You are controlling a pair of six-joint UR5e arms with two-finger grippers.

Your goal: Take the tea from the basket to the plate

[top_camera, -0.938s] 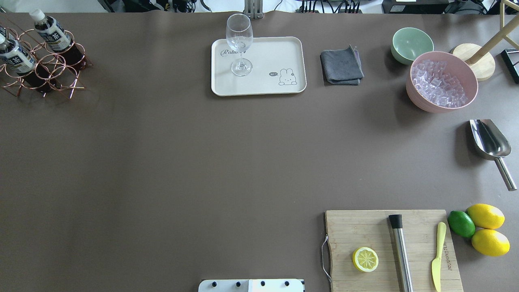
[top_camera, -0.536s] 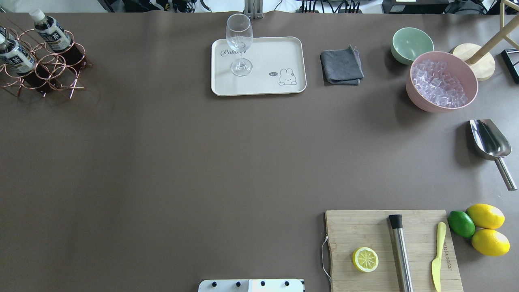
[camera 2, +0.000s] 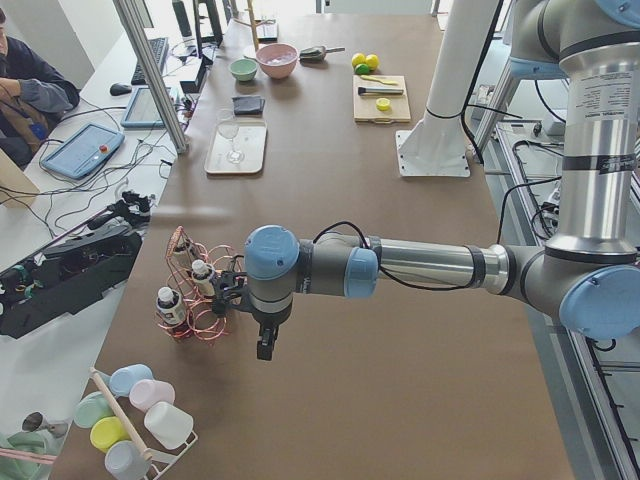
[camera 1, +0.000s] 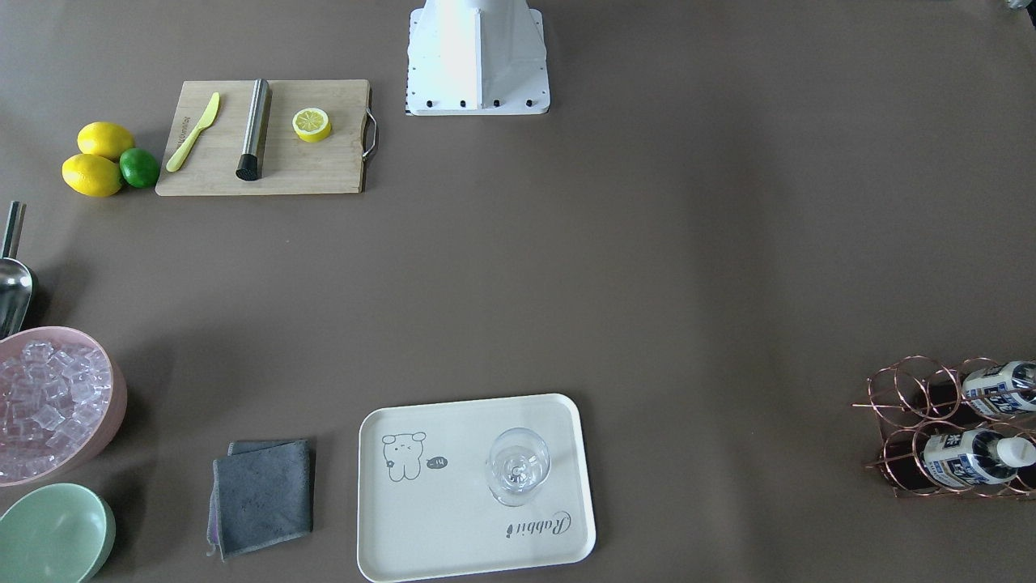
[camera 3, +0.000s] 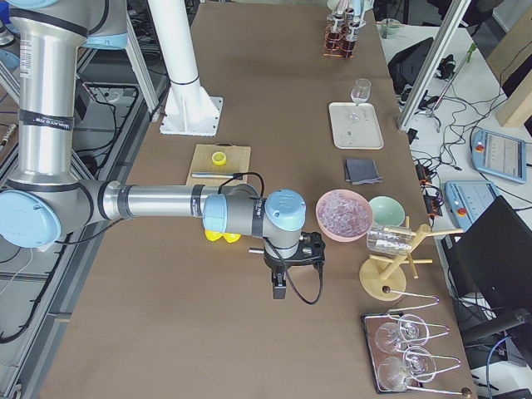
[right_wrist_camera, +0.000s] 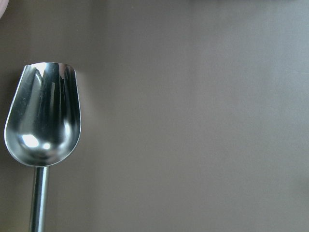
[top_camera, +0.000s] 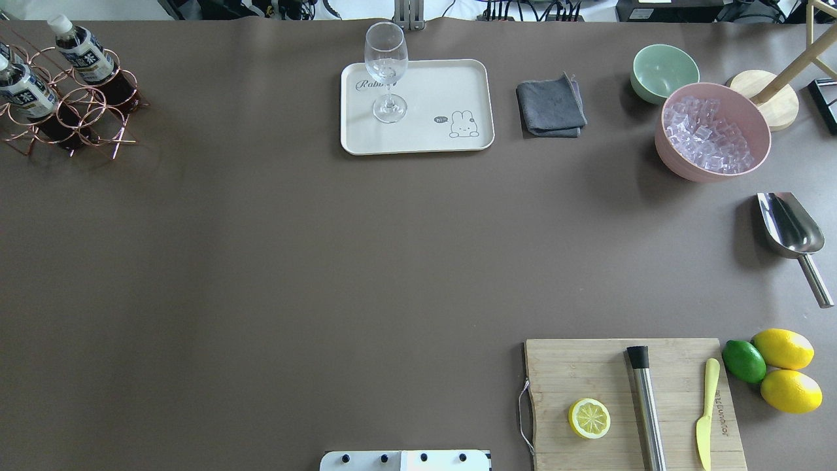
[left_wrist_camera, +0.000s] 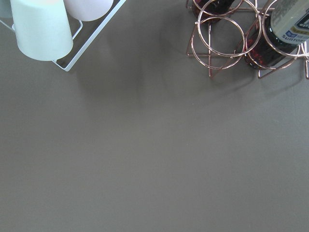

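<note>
Scarcely anything moved: dark, white-capped tea (top_camera: 85,57) sits in basket (top_camera: 84,110); neither left hand (camera 2: 232,292) nor right hand (camera 3: 312,247) grips anything.

Right arm (camera 3: 158,202): near, stretched level over the table (camera 3: 166,332).
Pink ice bowl (camera 3: 343,214): just beside its wrist, touching a green bowl (camera 3: 386,211).
Cream tray (camera 3: 356,133): carries a stemmed glass (camera 3: 360,90).
Copper wire basket (camera 3: 339,41): far end, bottles inside.

"Rabbit" on plate (camera 1: 453,494) (tea (left_wrist_camera: 286,29) label: perhaps "Suntory").
</note>
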